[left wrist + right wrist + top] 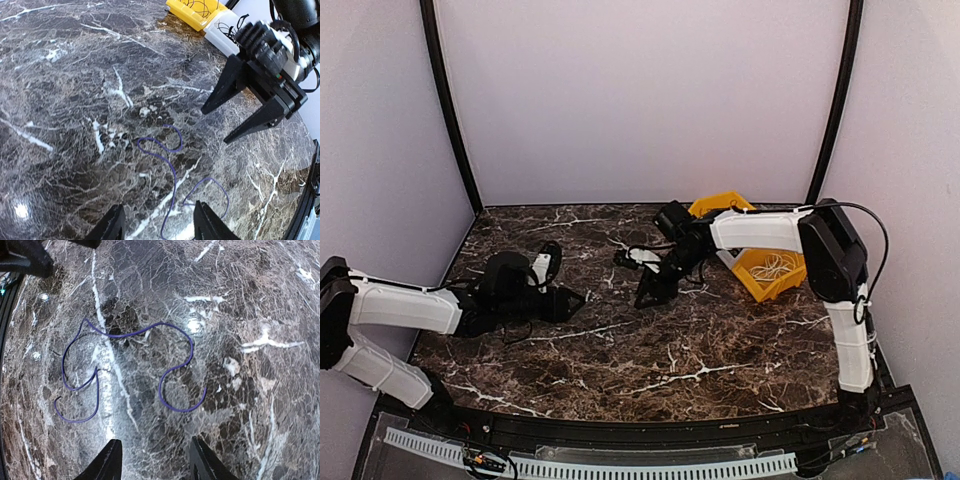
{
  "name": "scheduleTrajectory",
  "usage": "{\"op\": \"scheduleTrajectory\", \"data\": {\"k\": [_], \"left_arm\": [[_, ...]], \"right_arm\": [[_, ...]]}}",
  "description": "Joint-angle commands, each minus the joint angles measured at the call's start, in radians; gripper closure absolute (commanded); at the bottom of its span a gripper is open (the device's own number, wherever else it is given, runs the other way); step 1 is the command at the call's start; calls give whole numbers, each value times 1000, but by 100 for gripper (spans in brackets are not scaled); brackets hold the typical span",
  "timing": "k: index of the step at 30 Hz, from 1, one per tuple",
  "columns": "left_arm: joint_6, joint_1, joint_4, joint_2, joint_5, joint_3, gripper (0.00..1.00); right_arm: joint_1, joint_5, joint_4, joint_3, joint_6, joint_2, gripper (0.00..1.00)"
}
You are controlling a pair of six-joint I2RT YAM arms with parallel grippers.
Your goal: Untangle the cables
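The left tool and right tool are held spread wide, nothing gripped, either side of the cable: thin, purple, laid in loose unknotted curves on the counter.

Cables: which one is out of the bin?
The purple cable, snaking loose on the table; the white cable and black cable lie inside the yellow bin.

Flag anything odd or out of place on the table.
One purple cord lies alone in loose, unknotted curves on the table between the open left gripper and right gripper; other cables sit in the yellow bin.
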Motion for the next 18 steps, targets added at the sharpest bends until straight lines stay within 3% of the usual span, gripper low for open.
{"op": "scheduleTrajectory", "data": {"k": [1,6,12,18], "left_arm": [[-64,-5,-1,-48,60,-77,51],[-98,-25,-35,-59,34,-94,52],[-255,-26,-168,-105,-195,-106,52],[-383,-15,-259,-119,-328,-119,49]], "right_arm": [[30,-2,-31,119,-7,60,51],[77,53,-24,180,-53,94,47],[164,234,12,162,-225,68,46],[238,384,75,140,-336,58,49]]}}
